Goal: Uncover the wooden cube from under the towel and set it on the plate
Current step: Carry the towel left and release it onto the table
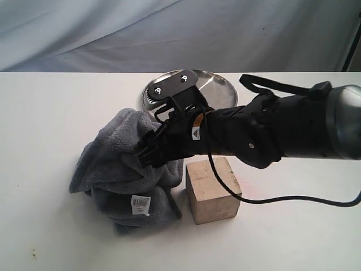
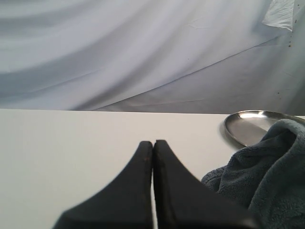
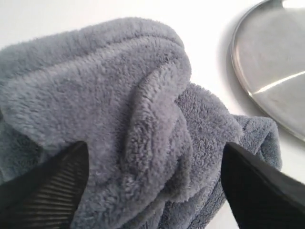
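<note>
Straddling a fold of the bunched towel [image 1: 121,169], the right gripper [image 1: 149,148] is spread wide and pinches nothing.
Nearest, a white barcode tag [image 1: 140,205] hangs on the towel's front edge. The wooden cube [image 1: 213,189] stands uncovered on the table [image 1: 45,113], just right of the towel. Above both, the right arm reaches across from the right. Behind lies the plate [image 1: 223,90], apart from the cube. The left gripper [image 2: 152,143] is clenched on nothing over the table.

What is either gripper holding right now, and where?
Nothing: the right gripper is open astride a towel fold; the left gripper is shut, empty.
</note>
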Available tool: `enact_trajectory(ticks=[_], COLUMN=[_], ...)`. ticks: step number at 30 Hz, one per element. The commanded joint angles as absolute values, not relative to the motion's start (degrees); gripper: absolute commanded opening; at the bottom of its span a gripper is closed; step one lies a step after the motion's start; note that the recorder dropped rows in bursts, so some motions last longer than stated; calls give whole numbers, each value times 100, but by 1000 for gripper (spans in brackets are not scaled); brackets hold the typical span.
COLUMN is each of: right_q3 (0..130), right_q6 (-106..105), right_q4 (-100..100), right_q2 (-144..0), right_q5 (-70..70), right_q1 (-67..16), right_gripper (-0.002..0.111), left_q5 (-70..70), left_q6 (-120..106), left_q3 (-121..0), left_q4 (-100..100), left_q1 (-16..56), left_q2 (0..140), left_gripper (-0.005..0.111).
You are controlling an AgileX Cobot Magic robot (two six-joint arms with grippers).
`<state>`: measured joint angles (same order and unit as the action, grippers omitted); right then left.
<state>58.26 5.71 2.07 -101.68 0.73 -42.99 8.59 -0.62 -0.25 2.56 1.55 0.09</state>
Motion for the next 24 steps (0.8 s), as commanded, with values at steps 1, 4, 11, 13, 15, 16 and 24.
enact_trajectory(ticks=[1,4,11,13,15,16,24], right_q3=[5807,5807,5807,5807,5807,5807,5807], right_q6=[634,649,649,649,679,793,2004], right_q4=[186,186,186,172,41,41,195], right_q2=[-9765,-9462,-8672,-8508,-8408,-8377,-8363], right_q5=[118,216,696,1083,1512,1739,3094], right_q1=[-4281,-4290,-4290,-4290,-4290,-4274,-4054], right_gripper=[75,75,75,75,75,75,75], left_q5=[835,835,835,835,835,835,835], left_q6=[-48,-48,-59,-59,-59,-59,-46], left_q3=[0,0,0,0,0,0,0], left_q4=[252,252,252,252,252,252,252], left_q1=[160,160,160,160,160,160,160], left_q2=[0,0,0,0,0,0,0], left_gripper=[1,1,1,1,1,1,1])
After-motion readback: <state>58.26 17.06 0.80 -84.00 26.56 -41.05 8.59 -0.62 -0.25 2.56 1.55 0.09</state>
